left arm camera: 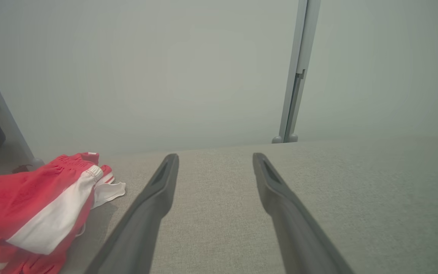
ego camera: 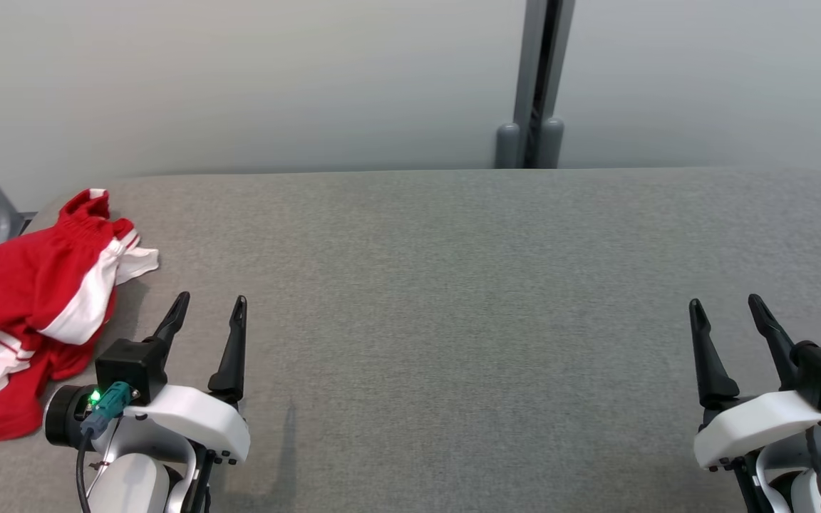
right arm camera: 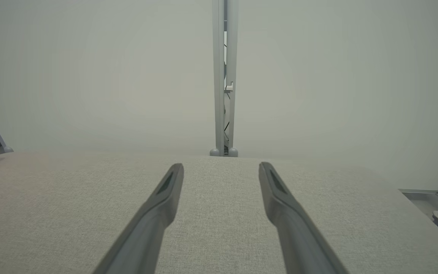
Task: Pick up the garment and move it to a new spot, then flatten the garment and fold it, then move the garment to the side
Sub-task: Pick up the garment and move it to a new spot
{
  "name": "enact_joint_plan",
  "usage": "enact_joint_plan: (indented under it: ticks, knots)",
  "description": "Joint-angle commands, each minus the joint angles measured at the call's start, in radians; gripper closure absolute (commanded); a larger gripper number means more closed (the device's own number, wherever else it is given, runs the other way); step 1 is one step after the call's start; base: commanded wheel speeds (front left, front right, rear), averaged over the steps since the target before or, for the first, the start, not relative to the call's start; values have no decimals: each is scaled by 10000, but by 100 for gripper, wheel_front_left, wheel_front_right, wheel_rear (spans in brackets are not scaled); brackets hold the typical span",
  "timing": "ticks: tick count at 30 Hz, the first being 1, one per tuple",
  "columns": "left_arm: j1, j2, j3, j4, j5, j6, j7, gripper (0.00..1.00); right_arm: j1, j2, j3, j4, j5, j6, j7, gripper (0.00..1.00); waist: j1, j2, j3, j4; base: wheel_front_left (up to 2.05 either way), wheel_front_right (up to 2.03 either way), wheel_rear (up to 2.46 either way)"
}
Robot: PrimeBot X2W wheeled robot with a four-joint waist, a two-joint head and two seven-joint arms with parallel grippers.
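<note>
The left gripper (ego camera: 211, 299) is over the gray bench (ego camera: 453, 285), its two dark fingers spread wide and holding nothing; in the left wrist view the gap between them frames bare bench cloth. Just to the left of this gripper, alongside its wrist and reaching a little past its fingertips, lies the garment (ego camera: 33, 285). It is a crumpled red heap with white panels and thin red-and-white stripes, resting on the bench's left end. It does not touch the wrist. The right gripper (ego camera: 725, 301) sits well apart to the right, level with the left one, its fingers likewise spread wide and empty, pointing the same way over bare cloth. From this gripper the garment is far off to the left, a small red and white patch at the edge of the right wrist view. Ahead of both grippers the bench runs to its far edge. Beyond it stands a pale wall (ego camera: 239, 85), with a gray upright post (ego camera: 539, 85) ahead between the two grippers, nearer the right one.
</note>
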Motion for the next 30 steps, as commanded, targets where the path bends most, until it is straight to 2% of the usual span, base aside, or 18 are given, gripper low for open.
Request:
enact_joint_plan:
  ticks: [1,19,25,30]
  knots:
    - [-134,80,39,-30,-9,81,-47,0,43,-31,55,-78,-78,18,14,0,0,0,31,235,0,0,0]
    - [-64,206,496,95,-471,369,-350,0,-141,-35,721,-500,-98,17,145,0,0,0,300,3136,0,0,0]
    - [2,265,603,71,-596,434,-402,0,-220,-35,899,-449,-51,10,121,0,0,0,341,3842,0,0,0]
    - [-16,302,624,6,-712,415,-385,0,-278,-38,918,-393,-15,10,98,0,0,0,363,4168,0,0,0]
